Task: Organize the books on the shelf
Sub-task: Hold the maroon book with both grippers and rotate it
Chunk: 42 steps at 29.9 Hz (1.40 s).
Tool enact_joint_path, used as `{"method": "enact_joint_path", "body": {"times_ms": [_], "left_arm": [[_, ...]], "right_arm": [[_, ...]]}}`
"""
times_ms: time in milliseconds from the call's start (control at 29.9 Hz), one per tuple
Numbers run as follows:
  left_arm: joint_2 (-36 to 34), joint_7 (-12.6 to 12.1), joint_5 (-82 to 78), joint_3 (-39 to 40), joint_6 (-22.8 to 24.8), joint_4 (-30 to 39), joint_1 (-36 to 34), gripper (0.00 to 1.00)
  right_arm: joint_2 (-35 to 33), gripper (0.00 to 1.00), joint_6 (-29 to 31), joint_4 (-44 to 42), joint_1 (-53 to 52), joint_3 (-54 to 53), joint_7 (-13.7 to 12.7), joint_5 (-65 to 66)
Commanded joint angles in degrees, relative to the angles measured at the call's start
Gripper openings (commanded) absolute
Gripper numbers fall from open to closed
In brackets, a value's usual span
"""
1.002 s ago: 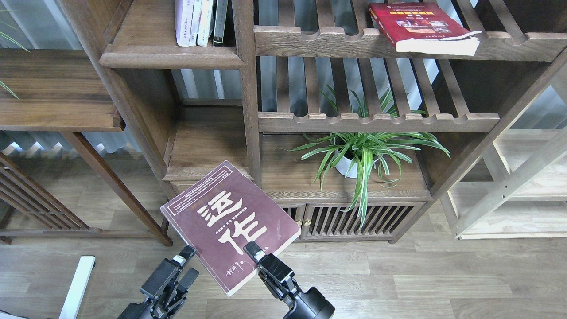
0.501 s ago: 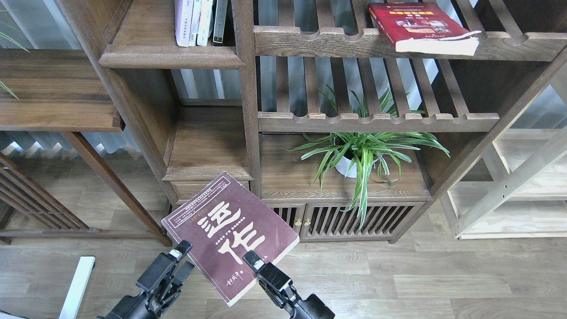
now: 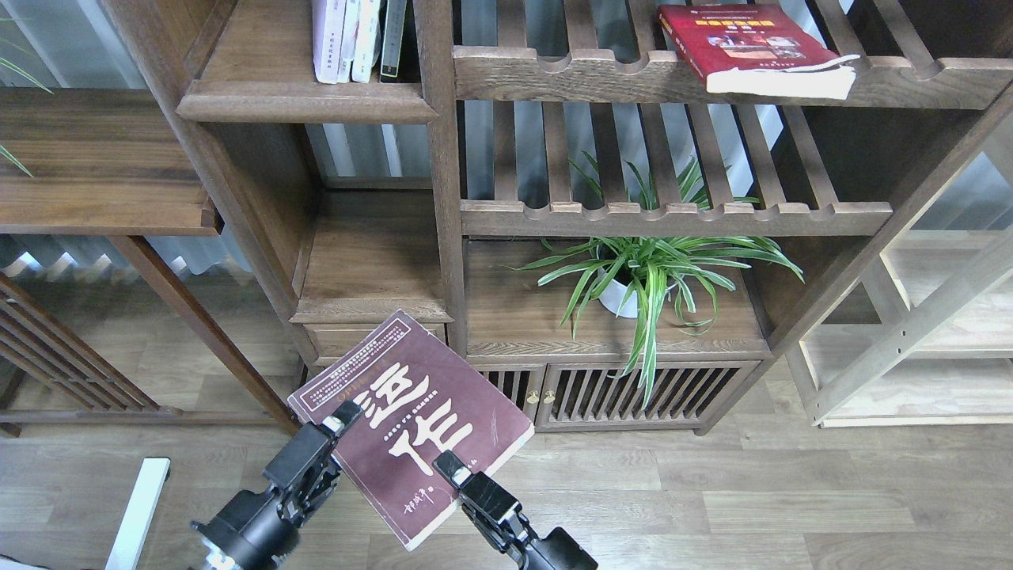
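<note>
While you look down from the head view, the maroon book (image 3: 415, 419) with big white characters sits tilted in the air, low in front of the bookcase, below the small drawer unit (image 3: 372, 336). Your right end effector (image 3: 449, 469) grips its lower edge, one finger lying on the cover beside the bottom character. Your left end effector (image 3: 342, 416) is at the book's left edge, its tip touching or overlapping the cover; you cannot tell from here whether its fingers are spread or closed.

Up above the maroon book, the solid shelf (image 3: 305, 99) with the rounded front edge holds a pale lavender-white book (image 3: 326, 39) standing upright next to a few other upright spines (image 3: 378, 36). To the upper right of the maroon book, the thick red book (image 3: 752, 47) lies flat on the top slatted rack (image 3: 601, 75), its pages overhanging the front rail. A potted plant (image 3: 645, 269) stands in the compartment right of the maroon book.
</note>
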<state>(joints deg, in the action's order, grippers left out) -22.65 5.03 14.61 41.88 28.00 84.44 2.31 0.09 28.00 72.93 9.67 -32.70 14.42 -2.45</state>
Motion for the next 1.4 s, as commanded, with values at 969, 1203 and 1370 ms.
{"method": "enact_joint_path", "body": {"times_ms": [969,1203,1370], "left_arm": [[2.52,-2.57,0.68,-0.74,0.00,-0.42,0.51,0.06],[2.09,-2.65,0.68,-0.30,0.00,-0.15,0.50,0.04],[0.86,-2.74,0.60,-0.13,0.00,0.11,0.59,0.03]], "right_arm": [[-0.09,0.04,0.00,-0.51,-0.35,4.49,-0.01,0.08],[-0.09,0.06,0.00,-1.04,-0.35,3.96,-0.01,0.08],[-0.09,0.06,0.00,-1.57,-0.35,3.70,0.08,0.08]]}}
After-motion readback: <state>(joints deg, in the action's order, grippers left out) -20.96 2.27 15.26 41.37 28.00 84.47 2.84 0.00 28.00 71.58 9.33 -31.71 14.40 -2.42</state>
